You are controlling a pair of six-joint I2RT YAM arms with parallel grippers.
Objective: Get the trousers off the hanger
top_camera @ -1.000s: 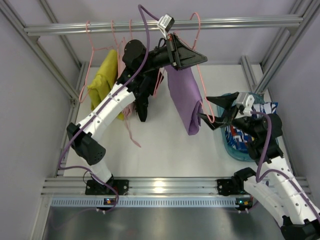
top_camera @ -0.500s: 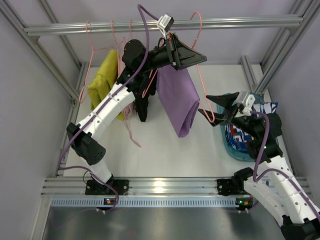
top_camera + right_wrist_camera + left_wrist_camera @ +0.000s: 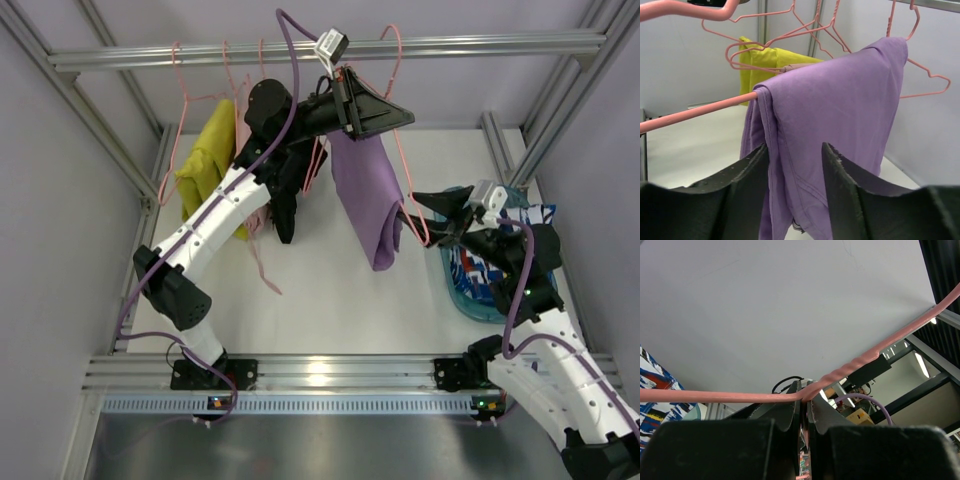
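Note:
Purple trousers [image 3: 365, 195] hang folded over the bar of a pink hanger [image 3: 402, 165]. My left gripper [image 3: 388, 118] is raised near the rail and is shut on the hanger's wire [image 3: 850, 367], just below its hook. My right gripper [image 3: 420, 215] is partly open at the right edge of the trousers, about halfway down them. In the right wrist view the trousers [image 3: 840, 110] fill the gap between my open fingers [image 3: 747, 170], with the hanger bar [image 3: 700, 111] running off to the left. I cannot tell whether the fingers touch the cloth.
A metal rail [image 3: 450, 44] crosses the top with several more pink hangers. A yellow garment [image 3: 208, 160] and a black one [image 3: 285, 205] hang at the left. A blue basket [image 3: 452, 280] of patterned clothes sits at the right by my right arm.
The trousers swung left and then back to the right. My right gripper barely moved, and is closing at their right edge. The left gripper kept its hold.

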